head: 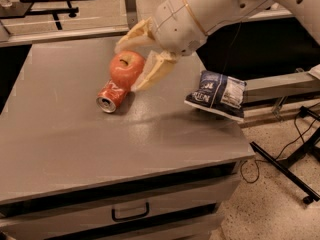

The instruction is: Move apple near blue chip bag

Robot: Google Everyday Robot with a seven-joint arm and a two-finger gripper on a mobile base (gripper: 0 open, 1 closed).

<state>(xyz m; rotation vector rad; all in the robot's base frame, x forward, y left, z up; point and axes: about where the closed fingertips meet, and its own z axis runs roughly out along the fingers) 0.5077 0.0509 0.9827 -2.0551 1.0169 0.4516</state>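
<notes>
The gripper (133,65), over the far middle of the grey table (75,149), grips the round red-orange apple (125,69) between its 2 cream jaws, just above a red soda can (112,96) lying on its side. The crinkled navy-blue chip bag (218,94) lies at the right edge, so the carry should run rightward.

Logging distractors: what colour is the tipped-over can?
Red can, camera view; claw grips apple beside it.

The cream gripper (130,65), above the grey table (75,144), gripped a red-orange apple (126,68) with a yellowish patch. The can (112,96) was red with a silver end. The bag (216,93) was navy with white letters.
</notes>
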